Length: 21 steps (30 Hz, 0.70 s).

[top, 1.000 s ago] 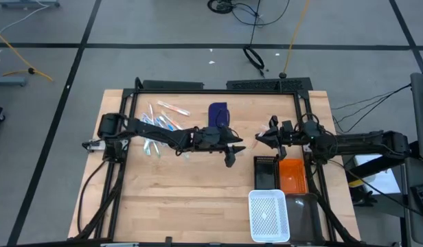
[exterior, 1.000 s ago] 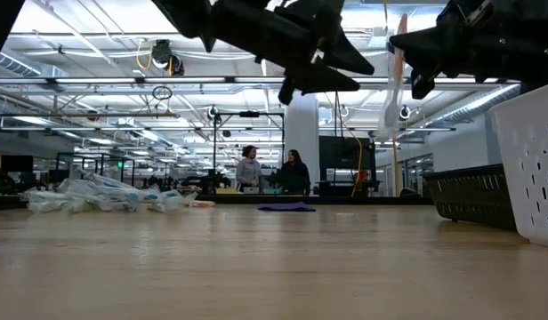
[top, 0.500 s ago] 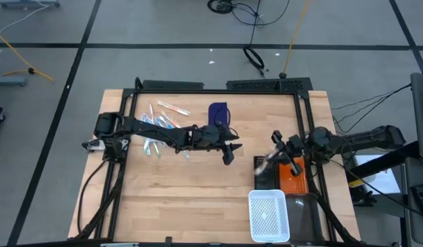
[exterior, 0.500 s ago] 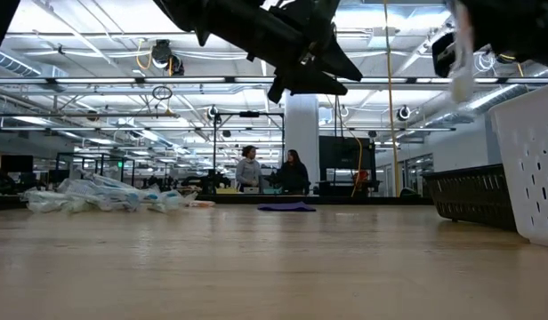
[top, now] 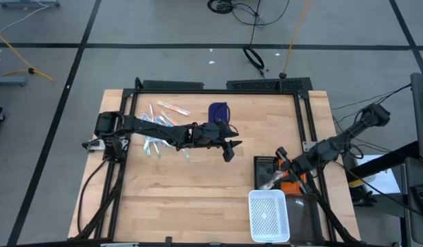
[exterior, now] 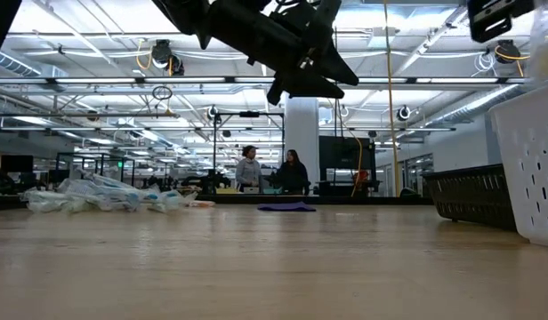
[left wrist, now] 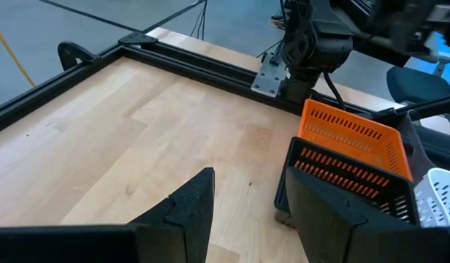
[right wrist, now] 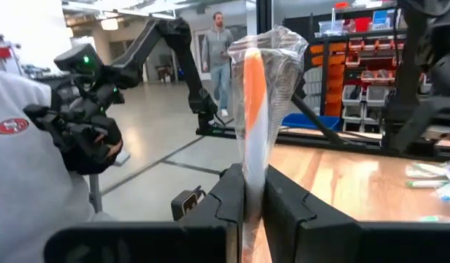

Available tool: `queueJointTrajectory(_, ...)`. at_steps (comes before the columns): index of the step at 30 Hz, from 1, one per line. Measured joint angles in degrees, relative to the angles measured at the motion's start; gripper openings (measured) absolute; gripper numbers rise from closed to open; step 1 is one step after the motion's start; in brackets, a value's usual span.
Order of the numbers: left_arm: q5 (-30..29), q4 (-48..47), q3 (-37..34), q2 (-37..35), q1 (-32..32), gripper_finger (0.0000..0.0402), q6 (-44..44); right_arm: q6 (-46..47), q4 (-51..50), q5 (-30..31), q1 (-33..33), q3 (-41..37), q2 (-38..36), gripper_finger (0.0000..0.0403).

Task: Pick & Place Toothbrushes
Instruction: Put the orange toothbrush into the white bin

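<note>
While the right pincer (right wrist: 253,191) hangs over the bins (top: 280,173), clenched on a wrapped orange toothbrush (right wrist: 256,109) apparently for dropping, the left pincer (top: 229,148) waits released mid-worktop (top: 198,199), and the remaining toothbrushes (top: 160,123) lie heaped at its far-left part.

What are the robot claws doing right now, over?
Right claw shut on orange toothbrush, above the black basket. Left claw open, empty, mid-table. Toothbrush pile waiting. Nothing blocking.

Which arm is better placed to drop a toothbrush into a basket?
The right. Its claw is shut on a wrapped toothbrush above the black basket; the left claw is open and empty.
</note>
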Motion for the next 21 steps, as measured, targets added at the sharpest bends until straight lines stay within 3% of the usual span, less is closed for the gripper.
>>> queueJointTrajectory(5, 0.00, 0.00, 0.00, 0.00, 0.00, 0.0173, -0.02, -1.41, -0.08, 8.01, 8.39, 3.14, 4.93, 0.0018)
queueJointTrajectory(11, 0.00, 0.00, -0.02, 0.00, 0.00, 0.0173, -0.02, -3.73, -2.57, 12.58, 15.95, 9.19, 13.54, 0.0018)
queueJointTrajectory(17, 0.00, 0.00, -0.02, 0.02, 0.00, 0.0173, -0.02, -2.67, -9.02, 21.15, 21.99, 15.97, 22.56, 0.0018)
queueJointTrajectory(21, 0.00, 0.00, -0.02, 0.02, 0.00, 0.0173, 0.14, -1.40, -14.37, 23.36, 24.59, 19.96, 26.49, 0.0018)
